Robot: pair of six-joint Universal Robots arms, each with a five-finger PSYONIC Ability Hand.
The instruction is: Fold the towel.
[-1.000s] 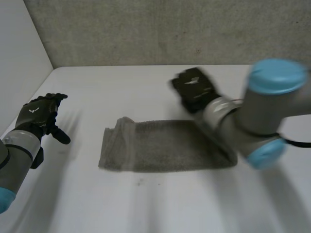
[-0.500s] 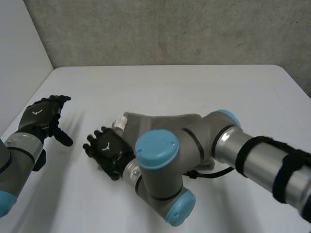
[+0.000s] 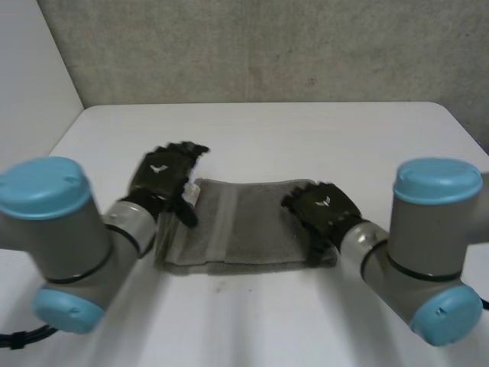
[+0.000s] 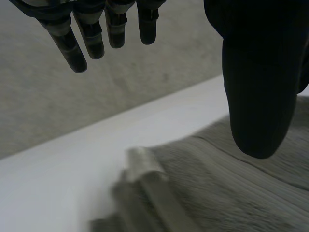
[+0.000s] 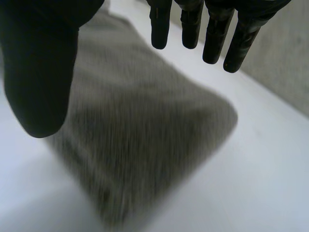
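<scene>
A grey towel point(image 3: 252, 229) lies flat in the middle of the white table point(image 3: 252, 138), with a folded band near its left end. My left hand point(image 3: 164, 177) hovers open over the towel's left end, fingers straight. In the left wrist view the towel point(image 4: 227, 188) lies under the thumb point(image 4: 256, 87), and its rolled corner point(image 4: 142, 162) sits below the fingertips. My right hand point(image 3: 325, 212) moves open over the towel's right end. In the right wrist view the towel point(image 5: 145, 135) spreads beneath the straight fingers point(image 5: 212, 34), with nothing between them and the thumb.
A grey wall point(image 3: 267, 46) runs along the table's far edge. A pale side wall point(image 3: 30, 92) stands at the left. Bare table point(image 3: 252, 321) lies in front of the towel, between my two arms.
My left hand came in from the far left to the towel's left end. My right arm swung from the towel's left end to its right end, hand now open. The towel looks shorter.
</scene>
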